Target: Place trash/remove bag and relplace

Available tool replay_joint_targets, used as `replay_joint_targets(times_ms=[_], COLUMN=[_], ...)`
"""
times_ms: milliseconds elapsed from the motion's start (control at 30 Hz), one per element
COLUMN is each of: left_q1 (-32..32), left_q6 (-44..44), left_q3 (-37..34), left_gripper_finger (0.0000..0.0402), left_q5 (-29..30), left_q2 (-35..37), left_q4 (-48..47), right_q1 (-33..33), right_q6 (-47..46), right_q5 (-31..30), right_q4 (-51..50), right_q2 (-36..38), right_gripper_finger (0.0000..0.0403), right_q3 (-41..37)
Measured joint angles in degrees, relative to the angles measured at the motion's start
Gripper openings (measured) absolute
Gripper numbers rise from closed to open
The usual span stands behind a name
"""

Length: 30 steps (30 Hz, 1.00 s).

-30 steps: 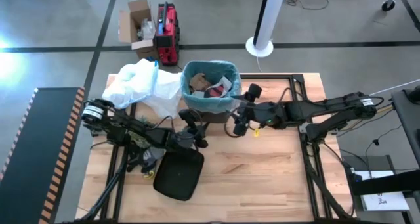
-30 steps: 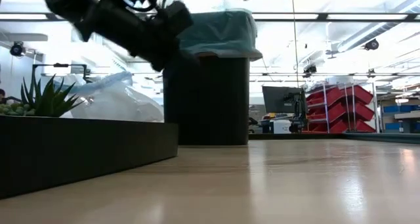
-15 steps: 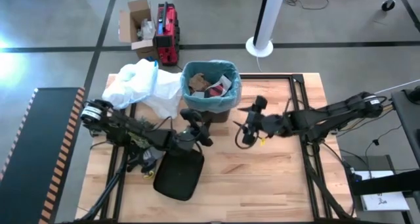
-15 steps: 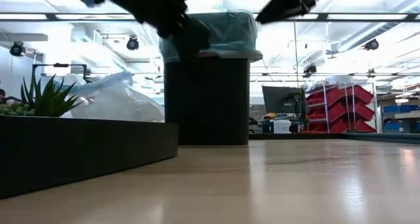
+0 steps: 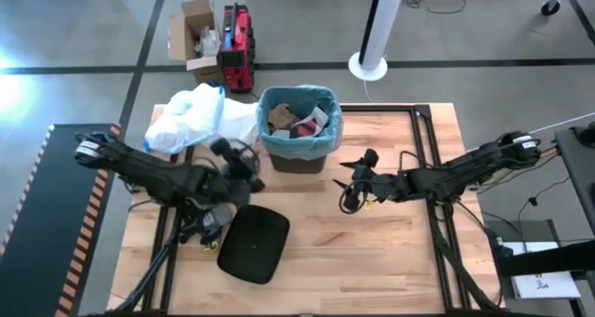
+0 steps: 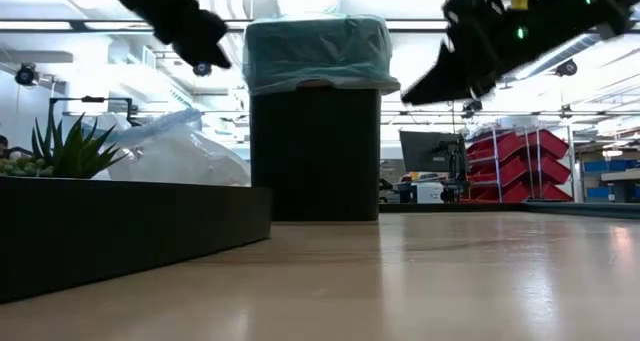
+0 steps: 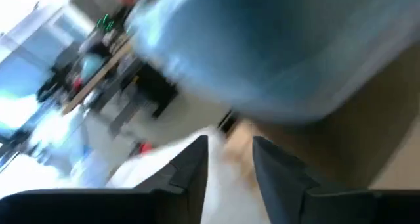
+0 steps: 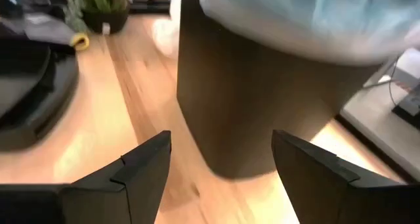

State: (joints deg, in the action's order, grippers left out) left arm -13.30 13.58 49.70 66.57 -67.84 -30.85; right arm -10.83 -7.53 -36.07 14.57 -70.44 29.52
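Left wrist view is smearing everything; the bag (image 7: pixel 262 46) is just showing as a blue blur, bin underneath unreadable.

Left arm: I reach in low from my left side, elbow bent, wrist raised above the table.
Left gripper (image 5: pixel 244 165): my fingers (image 7: pixel 190 165) stand a narrow gap apart, holding nothing.
Right arm: I stretch long and nearly straight across from my right side.
Right gripper (image 5: pixel 346 179): my fingers (image 8: pixel 141 168) are spread wide, empty.
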Motion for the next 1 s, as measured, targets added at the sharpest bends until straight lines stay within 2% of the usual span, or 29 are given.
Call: replay_joint_targets(times_ms=[100, 200, 333, 467, 567, 667, 833, 900, 1000], left_q1=[3.89, 10.27, 18.1, 20.33, 18.51, 14.56, 4.98, 1.21, -3.58], left_q6=[1.32, -2.13, -11.33, -19.63, -18.87, -17.06, -19.9, -23.65, -26.36], left_q3=[-2.68, -5.63, -10.82, -14.47, -14.74, -14.82, -14.62, -13.5, -10.56], left_gripper_finger=[0.0089, 0.0072, 0.0057, 0.0049, 0.0047, 0.0048, 0.0047, 0.0045, 0.0043], left_q5=[-0.37, -1.7, -7.82, -12.04, -13.22, -17.86, -24.15, -24.33, -22.22], left_q2=[4.32, 6.87, 5.99, 3.09, 0.65, -1.57, -7.89, -10.69, -13.77], left_q4=[-4.2, 0.72, 16.96, 30.93, 33.13, 35.57, 51.37, 55.32, 54.0], right_q1=[0.16, 1.36, 3.41, 4.02, 3.97, 3.98, 3.66, 3.24, 2.13], right_q6=[0.08, 1.66, 1.99, 1.99, 2.01, 2.11, 4.05, 5.09, 6.04], right_q5=[0.04, -0.11, -0.11, -0.13, 0.03, -0.01, -0.14, 0.11, 0.36], right_q4=[4.58, 8.48, 12.47, 12.75, 12.72, 12.86, 12.9, 12.55, 10.41], right_q2=[-1.88, -4.14, -8.32, -11.07, -11.31, -10.38, -7.17, -6.19, -4.62], right_gripper_finger=[0.0242, 0.0236, 0.0231, 0.0234, 0.024, 0.0246, 0.025, 0.0247, 0.0239], right_q3=[-1.93, -2.41, -2.3, -1.32, -0.9, -0.65, -0.68, -0.78, -0.83])
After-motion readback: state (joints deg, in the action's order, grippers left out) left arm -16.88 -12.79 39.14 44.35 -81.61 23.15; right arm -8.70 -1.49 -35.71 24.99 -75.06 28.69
